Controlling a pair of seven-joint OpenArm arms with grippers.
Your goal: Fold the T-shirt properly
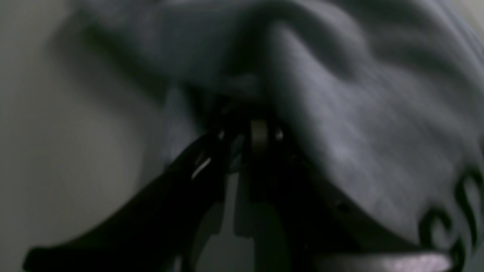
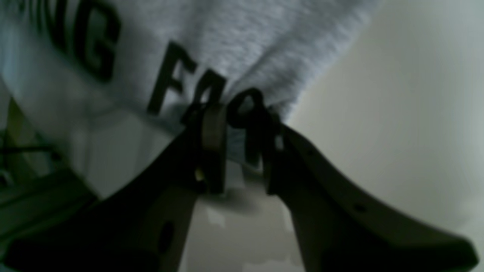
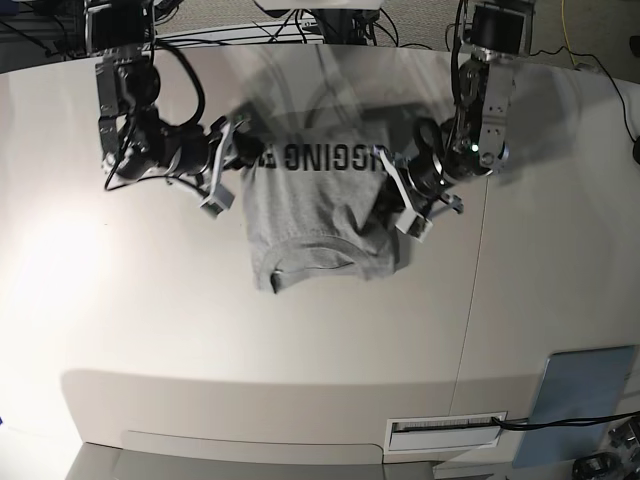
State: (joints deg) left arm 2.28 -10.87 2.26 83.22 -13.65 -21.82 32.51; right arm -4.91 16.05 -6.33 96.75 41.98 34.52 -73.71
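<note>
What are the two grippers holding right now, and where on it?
Both hold the T-shirt: right gripper and left gripper each pinch a bunched fold at opposite sides, by the lettering.

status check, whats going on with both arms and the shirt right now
Left pincer clamped on grey cloth, right pincer clamped on the lettered edge. T-shirt lifted between them, collar end hanging low over the table. Nothing in the way.

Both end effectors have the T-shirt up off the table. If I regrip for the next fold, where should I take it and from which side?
Probably the collar end of the T-shirt, which droops lowest with the neckline facing the camera. Take its two free lower corners, each end effector coming in from its own side.
</note>
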